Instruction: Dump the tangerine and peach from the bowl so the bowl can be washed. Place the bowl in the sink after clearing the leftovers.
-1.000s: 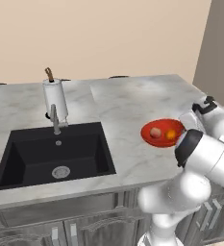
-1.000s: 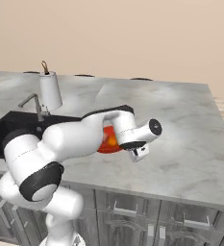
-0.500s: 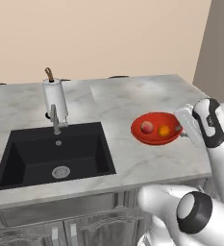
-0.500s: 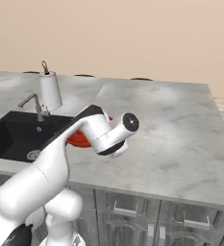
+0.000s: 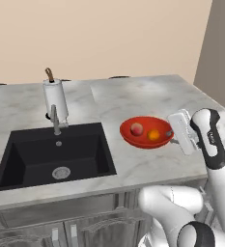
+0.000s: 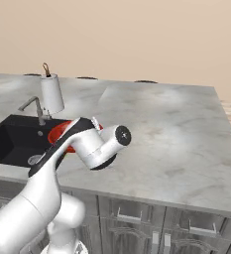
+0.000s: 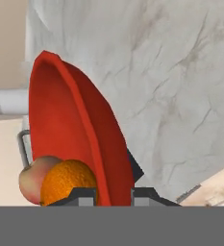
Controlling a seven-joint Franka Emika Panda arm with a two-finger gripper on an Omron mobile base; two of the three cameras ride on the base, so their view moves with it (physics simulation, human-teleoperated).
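**Ana:** Grey marble worktop [image 5: 147,96] runs to a free edge on the right, with the black sink [image 5: 56,154] sunk into its left part, close to the front edge. A grey faucet [image 5: 56,120] stands at the sink's back rim, and a white paper towel roll [image 5: 55,96] stands upright just behind it.

**Ben:** Where is the bowl?

**Ana:** The red-orange bowl [image 5: 147,132] is just right of the sink's right rim, about midway between the worktop's front and back edges. The left base view shows it nearly level. Whether it touches the marble or sits a little above it, I cannot tell.

**Ben:** Is anything in it?

**Ana:** Yes. The peach [image 5: 136,128], pinkish red, lies toward the bowl's left side, and the bright orange tangerine [image 5: 154,135] lies beside it on the right. In the hand view the two fruits touch.

**Ben:** And the fingers?

**Ana:** The white arm's fingers [image 7: 112,196] are at the bowl's right rim, closed down to a narrow gap. In the hand view the red rim passes between the two dark tips, so they grip the bowl by its edge. In the right base view the arm covers most of the bowl.
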